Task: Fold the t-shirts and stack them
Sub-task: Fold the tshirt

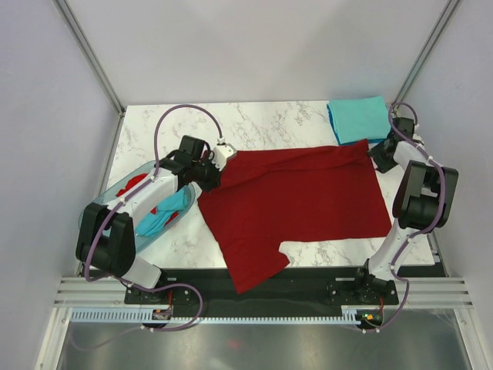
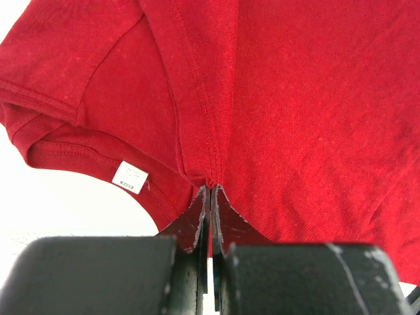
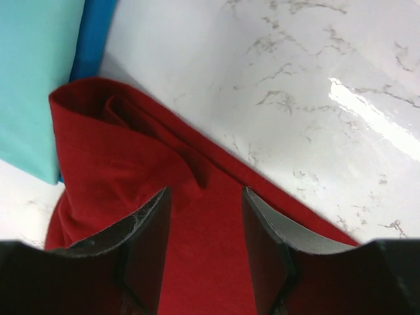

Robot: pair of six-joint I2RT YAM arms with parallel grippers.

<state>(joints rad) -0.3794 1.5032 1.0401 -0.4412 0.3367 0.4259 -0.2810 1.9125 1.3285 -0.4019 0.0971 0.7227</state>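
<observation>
A dark red t-shirt (image 1: 296, 204) lies spread across the marble table, one sleeve hanging over the near edge. My left gripper (image 1: 209, 171) is shut on its left shoulder next to the collar; in the left wrist view (image 2: 211, 190) the jaws pinch the red cloth beside the white neck label (image 2: 129, 176). My right gripper (image 1: 379, 156) is open over the shirt's far right corner, the fingers (image 3: 152, 223) apart above rumpled red cloth (image 3: 131, 151). A folded teal t-shirt (image 1: 359, 118) lies at the far right corner and also shows in the right wrist view (image 3: 33, 79).
A translucent blue-green basin (image 1: 127, 202) at the left edge holds more red and teal cloth (image 1: 163, 212). Grey walls and metal posts bound the table. Bare marble (image 1: 254, 127) shows along the far side.
</observation>
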